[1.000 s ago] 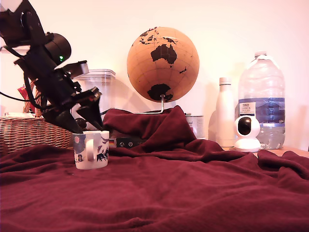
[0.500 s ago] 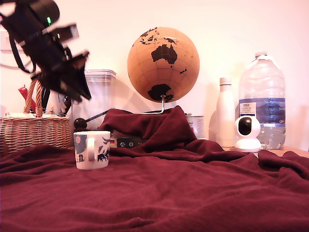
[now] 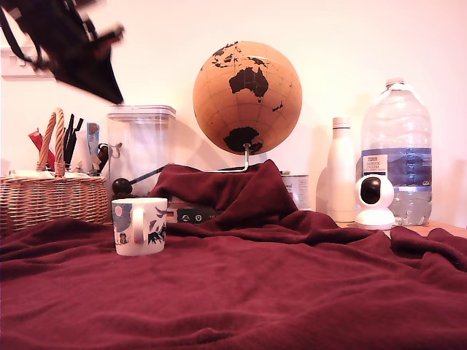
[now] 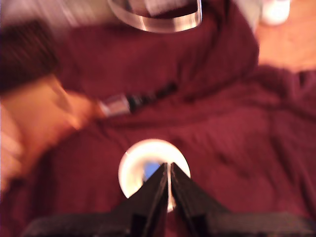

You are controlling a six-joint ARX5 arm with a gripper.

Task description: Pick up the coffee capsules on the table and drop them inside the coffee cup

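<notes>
My gripper (image 4: 169, 170) hangs high above the cup (image 4: 154, 174), fingers pressed together with nothing between them, so it is clenched on empty air. In the exterior view it (image 3: 109, 91) sits up near the top corner at that view's left, blurred, well clear of the mug (image 3: 139, 226) standing on the red cloth (image 3: 263, 292) below it.

Looking straight down past the fingertips, I see the cup's white rim directly under them, and a patch of bright blue (image 4: 150, 169) inside it. I take that for the blue capsule lying in the bottom, so one drop looks done. The closed fingers cover part of the opening, and the wrist view is smeared, so I cannot tell whether a black capsule is in there too.

Beyond the cup, away from the gripper, the cloth shows only folds, a small dark box at the fold's edge, and the clear canister (image 3: 141, 149). I find no capsule lying loose on the cloth in either view. If a black one is left, it is hidden in a wrinkle or outside what I can see; otherwise, my judgement is that the job is at or near its end.
</notes>
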